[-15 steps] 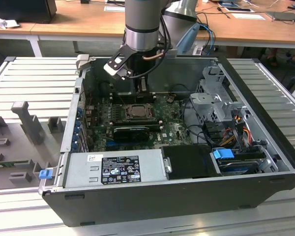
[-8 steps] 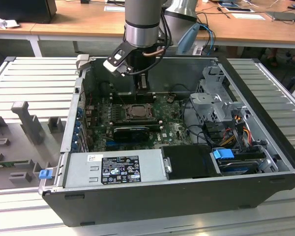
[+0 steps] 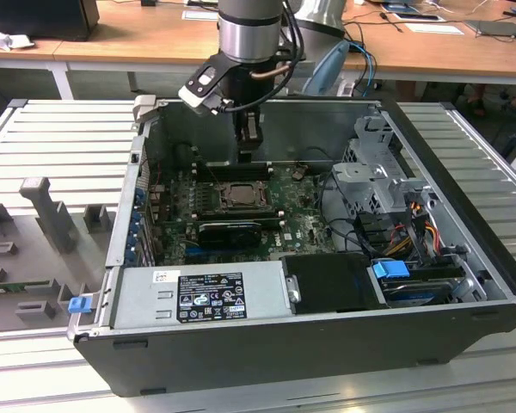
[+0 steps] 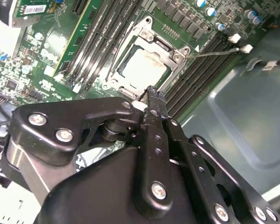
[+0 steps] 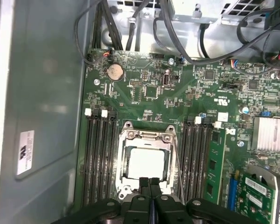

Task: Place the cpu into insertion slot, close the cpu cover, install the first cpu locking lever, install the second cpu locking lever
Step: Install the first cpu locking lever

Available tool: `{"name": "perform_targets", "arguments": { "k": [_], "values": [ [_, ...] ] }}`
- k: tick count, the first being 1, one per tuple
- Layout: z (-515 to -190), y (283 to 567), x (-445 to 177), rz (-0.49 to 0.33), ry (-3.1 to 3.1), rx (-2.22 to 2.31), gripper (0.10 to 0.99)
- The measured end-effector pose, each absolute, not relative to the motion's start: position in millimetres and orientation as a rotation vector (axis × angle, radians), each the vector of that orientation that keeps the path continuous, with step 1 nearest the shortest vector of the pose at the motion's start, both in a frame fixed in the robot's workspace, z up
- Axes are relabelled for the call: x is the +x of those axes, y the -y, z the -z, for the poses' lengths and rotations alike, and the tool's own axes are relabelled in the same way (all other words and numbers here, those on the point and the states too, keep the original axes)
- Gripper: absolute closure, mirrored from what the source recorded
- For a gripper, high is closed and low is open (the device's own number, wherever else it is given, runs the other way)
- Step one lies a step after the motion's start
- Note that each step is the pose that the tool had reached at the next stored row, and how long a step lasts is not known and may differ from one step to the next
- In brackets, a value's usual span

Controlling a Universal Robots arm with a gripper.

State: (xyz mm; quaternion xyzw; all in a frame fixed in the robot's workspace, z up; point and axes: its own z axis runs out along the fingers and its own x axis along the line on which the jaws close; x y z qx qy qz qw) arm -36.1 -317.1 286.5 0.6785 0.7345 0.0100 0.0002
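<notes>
One robot arm [image 3: 249, 34], one gripper [image 5: 150, 182], one open computer case [image 3: 284, 353], one cpu [image 5: 146, 162], one cpu cover [image 5: 147, 136], one round silver battery [image 5: 114, 71], what looks like eight long black memory slots [image 5: 97, 158], four on each side of the cpu.

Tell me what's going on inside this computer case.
A robot arm's pincer hangs, fingers together, at the edge of the socket on the green board. The chip already lies in the socket, and the metal cover lies flat around it. Whether the locking levers are latched I cannot tell.
</notes>
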Motion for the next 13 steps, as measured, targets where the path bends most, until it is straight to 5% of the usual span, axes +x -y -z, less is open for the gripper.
{"name": "perform_targets", "arguments": {
  "k": [13],
  "values": [
    [-292.5, 317.1, -36.9, -0.036, -2.478, 1.938, 0.98]
  ]
}}
